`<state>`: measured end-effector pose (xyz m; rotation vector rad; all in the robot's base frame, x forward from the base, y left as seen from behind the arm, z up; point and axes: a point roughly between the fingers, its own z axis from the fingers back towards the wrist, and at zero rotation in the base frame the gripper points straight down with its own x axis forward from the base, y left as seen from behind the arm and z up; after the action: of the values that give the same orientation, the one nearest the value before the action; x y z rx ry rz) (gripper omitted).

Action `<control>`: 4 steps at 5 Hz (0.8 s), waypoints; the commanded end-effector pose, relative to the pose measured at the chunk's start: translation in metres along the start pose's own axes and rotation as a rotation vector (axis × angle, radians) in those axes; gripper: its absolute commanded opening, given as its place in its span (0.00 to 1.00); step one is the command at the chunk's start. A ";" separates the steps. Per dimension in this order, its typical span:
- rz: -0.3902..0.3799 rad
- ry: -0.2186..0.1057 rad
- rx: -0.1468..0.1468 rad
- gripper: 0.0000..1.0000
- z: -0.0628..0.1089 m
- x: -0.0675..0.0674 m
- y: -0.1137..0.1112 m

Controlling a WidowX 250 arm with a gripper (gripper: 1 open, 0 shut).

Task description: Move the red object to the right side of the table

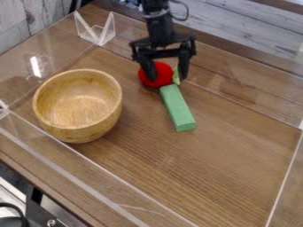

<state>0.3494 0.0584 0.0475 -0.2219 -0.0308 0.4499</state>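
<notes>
Red object sits mid-table between the spread fingers of the hand, touching a green block, bare wood rightward to the clear wall.

**Open bench to the right of the green block**

Taking the green block as landmark: to its right the bench lies bare up to the clear acrylic wall. At its far end sits the red object, with the gripper spread wide around it. Well to the block's left, the wooden bowl fills that side. Bare wood lies in front of the block.
</notes>
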 end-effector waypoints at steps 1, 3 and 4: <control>0.039 -0.063 -0.004 0.00 0.017 0.009 0.007; 0.021 -0.151 -0.080 0.00 0.066 -0.003 -0.010; -0.057 -0.167 -0.128 0.00 0.108 -0.019 -0.041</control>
<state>0.3390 0.0372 0.1426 -0.3077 -0.1698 0.4247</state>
